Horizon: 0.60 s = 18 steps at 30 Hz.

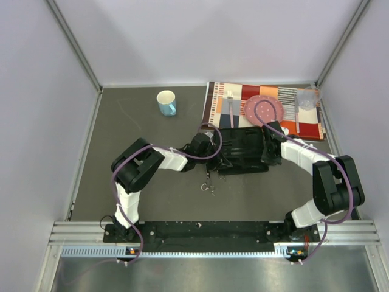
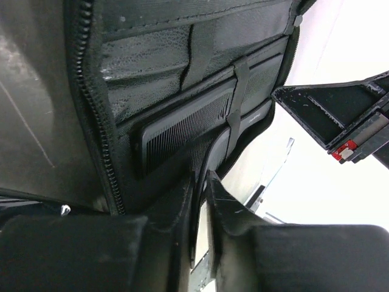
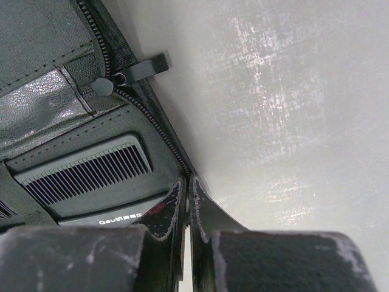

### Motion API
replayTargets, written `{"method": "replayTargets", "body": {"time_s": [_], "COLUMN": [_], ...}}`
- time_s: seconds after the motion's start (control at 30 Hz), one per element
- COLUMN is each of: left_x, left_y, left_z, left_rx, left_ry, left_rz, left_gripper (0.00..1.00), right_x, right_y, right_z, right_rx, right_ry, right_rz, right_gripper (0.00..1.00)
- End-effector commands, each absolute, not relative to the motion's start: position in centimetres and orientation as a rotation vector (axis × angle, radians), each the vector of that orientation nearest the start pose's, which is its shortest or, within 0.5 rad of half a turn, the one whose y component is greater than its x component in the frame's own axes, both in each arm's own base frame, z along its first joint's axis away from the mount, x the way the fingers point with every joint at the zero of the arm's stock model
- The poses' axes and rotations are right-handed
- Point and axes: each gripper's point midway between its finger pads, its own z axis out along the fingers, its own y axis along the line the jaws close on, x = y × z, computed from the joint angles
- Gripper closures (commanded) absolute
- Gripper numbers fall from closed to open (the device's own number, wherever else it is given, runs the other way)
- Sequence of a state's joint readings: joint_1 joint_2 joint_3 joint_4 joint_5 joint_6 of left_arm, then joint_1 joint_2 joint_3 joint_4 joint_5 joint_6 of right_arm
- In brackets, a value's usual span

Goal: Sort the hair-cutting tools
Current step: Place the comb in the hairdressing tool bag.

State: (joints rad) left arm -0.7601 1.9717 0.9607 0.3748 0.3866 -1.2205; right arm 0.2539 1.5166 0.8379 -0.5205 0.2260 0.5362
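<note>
Left gripper (image 2: pixel 199 182): fingers nearly pressed together, moving a thin dark tool at the near-left part of the zip case (image 1: pixel 243 146), probably working it into a strap.
Right gripper (image 3: pixel 187 182): pressed together at the 3 o'clock rim; the fingertips pinch it.
Flat comb (image 2: pixel 182 128): lying strapped inside the case.
Scissors (image 1: pixel 208 187): lying at the case's 7 o'clock, awaiting sorting.

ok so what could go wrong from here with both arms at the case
1. The scissors lie loose by the near edge of the case; dragging it could sweep them away.
2. The comb sits under a thin strap; tilting the case may slide it out.
3. The plate is close behind; a push could knock it.
</note>
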Motion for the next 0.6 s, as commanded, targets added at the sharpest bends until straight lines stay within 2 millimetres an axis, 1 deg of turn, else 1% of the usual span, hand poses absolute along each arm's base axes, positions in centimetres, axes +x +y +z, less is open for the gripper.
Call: {"method": "replayTargets", "body": {"time_s": [0.0,0.03,0.1,0.13,0.2,0.23,0.37,0.4,0.57], "left_x": [26.2,26.3,26.2,26.3,26.3,26.3,26.2,26.0,25.5], "left_y": [-39.5,-39.5,-39.2,-39.2,-38.7,-38.6,-37.5,-36.8,-35.3], "left_z": [0.9,1.0,1.0,1.4,1.5,2.0,2.4,2.3,2.3], "left_rx": [-0.332,-0.322,-0.301,-0.292,-0.28,-0.261,-0.227,-0.232,-0.196], "left_ry": [2.68,2.675,2.688,2.681,2.684,2.673,2.682,2.695,2.71], "left_rz": [-1.245,-1.242,-1.211,-1.206,-1.169,-1.163,-1.081,-1.036,-0.938], "left_gripper": [0.75,0.64,0.57,0.5,0.43,0.36,0.27,0.26,0.24], "right_x": [29.3,29.3,29.3,29.3,29.3,29.3,29.3,29.3,29.3], "right_y": [6.6,6.6,6.6,6.6,6.6,6.6,6.5,6.5,6.4], "right_z": [2.0,2.0,2.0,2.0,1.9,1.9,1.8,1.9,1.7], "right_rx": [0.476,0.474,0.474,0.476,0.476,0.476,0.475,0.475,0.473], "right_ry": [2.658,2.659,2.659,2.658,2.658,2.659,2.661,2.659,2.663], "right_rz": [0.001,0.0,0.0,-0.002,-0.002,0.0,-0.006,-0.007,-0.011], "right_gripper": [1.0,1.0,1.0,1.0,1.0,1.0,1.0,1.0,1.0]}}
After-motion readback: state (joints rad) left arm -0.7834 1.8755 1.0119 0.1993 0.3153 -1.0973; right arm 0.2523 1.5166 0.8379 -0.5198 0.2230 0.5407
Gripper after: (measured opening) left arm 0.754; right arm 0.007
